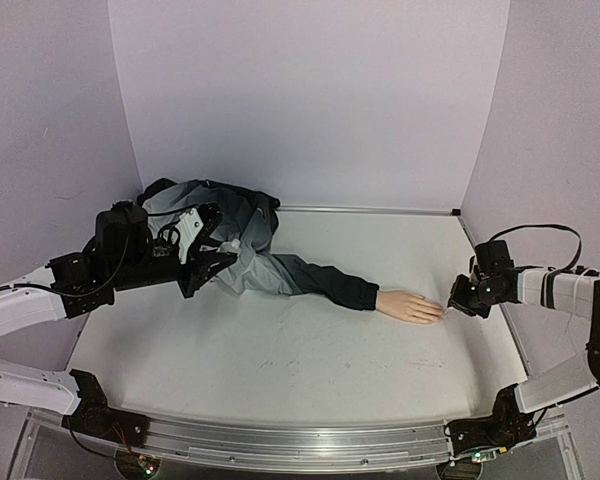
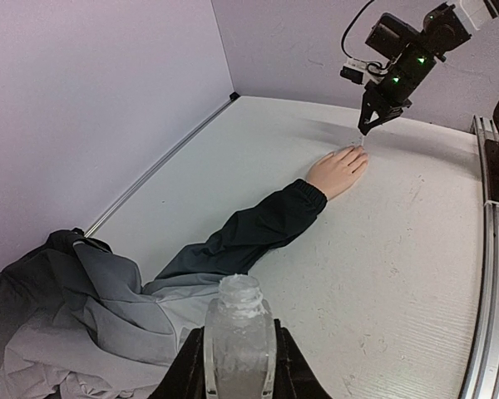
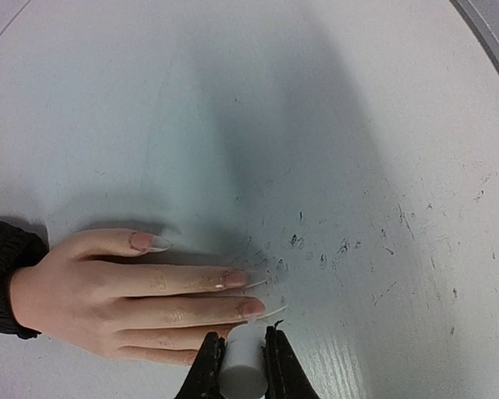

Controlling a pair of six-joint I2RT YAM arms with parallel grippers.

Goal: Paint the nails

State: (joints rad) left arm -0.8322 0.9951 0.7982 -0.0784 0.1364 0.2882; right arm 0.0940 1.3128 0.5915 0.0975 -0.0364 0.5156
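1. Two grippers are each clamped tight on something small. The left gripper (image 2: 239, 370) grips a frosted, round bottle (image 2: 239, 320) with a threaded, uncapped neck; I cannot tell what is in it.
2. The right gripper (image 3: 243, 359) pinches a smooth white cylinder (image 3: 239, 378), which sits just beside the fingertips.
3. The nails (image 3: 233, 277) are pinkish and glossy with long clear tips. They are on a pale, matte hand (image 3: 100, 291) lying palm down on the right side of the scuffed white table (image 1: 280, 360).
4. The hand sticks out of a dark sleeve (image 2: 258, 233) with a gathered cuff. The rest of the soft grey jacket (image 1: 230, 225) lies crumpled at the far left.
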